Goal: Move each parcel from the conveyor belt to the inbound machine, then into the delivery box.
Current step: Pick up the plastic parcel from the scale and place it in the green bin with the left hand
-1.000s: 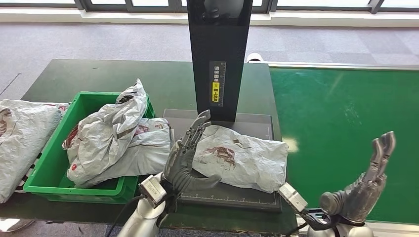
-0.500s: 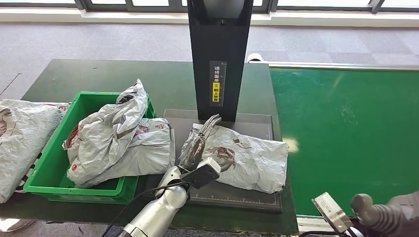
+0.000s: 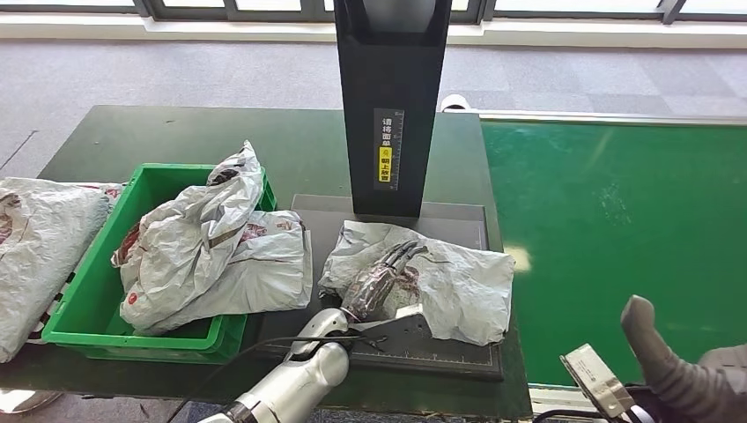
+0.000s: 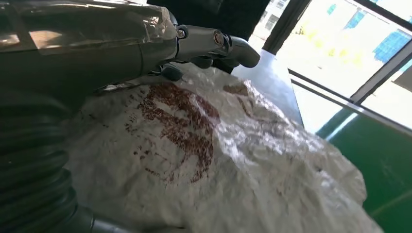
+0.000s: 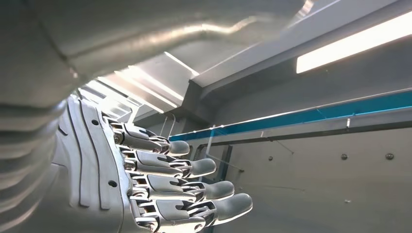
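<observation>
A crumpled white parcel with a reddish-brown print lies on the flat plate of the inbound machine, below its black column. My left hand lies stretched out on the parcel's left part, fingers pointing toward the column and resting on the wrapping. Up close, the left wrist view has the fingers lying over the printed parcel. Low at the near right, beside the green conveyor belt, my right hand holds nothing. In the right wrist view its fingers are spread in the air.
A green delivery box stands left of the machine with two or three white parcels piled in it. Another white parcel lies on the dark table at the far left. The belt's surface carries no parcels here.
My left hand has turned over and lowered from beside the parcel's left edge onto its top. My right hand has dropped from raised at the belt's near edge to the bottom right corner.
</observation>
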You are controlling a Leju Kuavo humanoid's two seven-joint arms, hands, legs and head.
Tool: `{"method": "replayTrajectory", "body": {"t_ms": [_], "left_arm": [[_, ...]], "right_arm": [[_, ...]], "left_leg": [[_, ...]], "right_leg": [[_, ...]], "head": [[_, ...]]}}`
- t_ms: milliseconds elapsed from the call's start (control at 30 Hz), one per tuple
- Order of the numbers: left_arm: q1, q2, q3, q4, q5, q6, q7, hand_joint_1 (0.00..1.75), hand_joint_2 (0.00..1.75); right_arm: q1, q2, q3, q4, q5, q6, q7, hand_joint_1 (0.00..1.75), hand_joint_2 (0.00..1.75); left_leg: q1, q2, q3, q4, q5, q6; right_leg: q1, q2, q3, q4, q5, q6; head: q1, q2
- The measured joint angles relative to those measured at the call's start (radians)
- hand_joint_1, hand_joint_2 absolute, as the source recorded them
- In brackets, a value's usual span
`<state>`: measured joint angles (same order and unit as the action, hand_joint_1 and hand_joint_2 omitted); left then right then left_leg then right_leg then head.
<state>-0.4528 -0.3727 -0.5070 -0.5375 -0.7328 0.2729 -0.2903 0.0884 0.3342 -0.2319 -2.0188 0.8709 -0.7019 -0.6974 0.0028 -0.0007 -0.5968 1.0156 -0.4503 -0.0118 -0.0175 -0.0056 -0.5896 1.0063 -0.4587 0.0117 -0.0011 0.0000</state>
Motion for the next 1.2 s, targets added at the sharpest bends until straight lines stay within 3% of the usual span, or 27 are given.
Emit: {"method": "replayTrajectory", "body": {"t_ms": [133,167,267,300,533,933,1100,1200], "left_arm": [[-0.006,0.000,-0.042,0.029,-0.033,-0.013,0.026,0.05,1.75],[-0.007,0.000,-0.048,0.034,-0.035,-0.014,0.028,0.14,1.75],[-0.010,0.000,-0.059,0.046,-0.037,-0.014,0.030,1.36,1.75],[-0.012,0.000,-0.061,0.050,-0.039,-0.015,0.033,1.69,1.75],[-0.027,0.000,-0.105,0.075,-0.103,-0.033,0.086,1.75,1.75],[-0.058,0.000,-0.115,0.117,-0.149,-0.027,0.100,1.75,1.75],[-0.058,0.001,-0.115,0.121,-0.174,0.050,0.131,1.75,1.75],[-0.048,0.008,-0.107,0.098,-0.194,0.195,0.132,1.75,1.75]], "right_arm": [[0.000,0.000,0.000,0.000,-0.002,0.000,0.000,0.00,1.75],[0.000,0.000,0.000,0.000,-0.002,0.000,0.000,0.00,1.75],[0.000,0.000,0.000,0.000,-0.002,0.000,0.000,0.00,1.75],[0.000,0.000,0.000,0.000,-0.003,0.000,0.000,0.00,1.75],[-0.001,0.000,-0.002,0.000,-0.010,0.000,0.000,0.00,1.75],[-0.003,0.000,-0.024,0.000,-0.019,0.000,0.000,0.00,1.75],[-0.003,0.000,-0.025,0.000,-0.018,0.000,0.000,0.00,1.75],[-0.002,0.000,-0.025,0.000,-0.012,0.000,0.000,0.00,1.75]], "left_leg": [[0.000,0.000,0.000,0.000,0.000,0.000],[0.000,0.000,0.000,0.000,0.000,0.000],[0.000,0.000,0.000,0.000,0.000,0.000],[0.000,0.000,0.000,0.000,0.000,0.000],[0.000,0.000,0.000,0.000,0.000,0.000],[0.000,0.000,0.001,0.000,0.000,0.000],[0.000,0.000,0.001,0.000,0.000,0.000],[0.000,0.000,0.001,0.000,0.000,0.000]], "right_leg": [[0.000,0.000,0.000,0.000,0.000,0.000],[0.000,0.000,0.000,0.000,0.000,0.000],[0.000,0.000,0.000,0.000,0.000,0.000],[0.000,0.000,0.000,0.000,0.000,0.000],[0.000,0.000,0.000,0.000,0.000,0.000],[0.000,0.000,0.002,0.000,0.000,0.000],[0.000,0.000,0.002,0.000,0.000,0.000],[0.000,0.000,0.001,0.000,0.000,0.000]], "head": [[0.000,0.000],[0.000,0.000],[0.000,0.000],[0.000,0.000],[0.000,0.000],[0.000,0.000],[0.000,0.000],[0.000,0.000]]}}
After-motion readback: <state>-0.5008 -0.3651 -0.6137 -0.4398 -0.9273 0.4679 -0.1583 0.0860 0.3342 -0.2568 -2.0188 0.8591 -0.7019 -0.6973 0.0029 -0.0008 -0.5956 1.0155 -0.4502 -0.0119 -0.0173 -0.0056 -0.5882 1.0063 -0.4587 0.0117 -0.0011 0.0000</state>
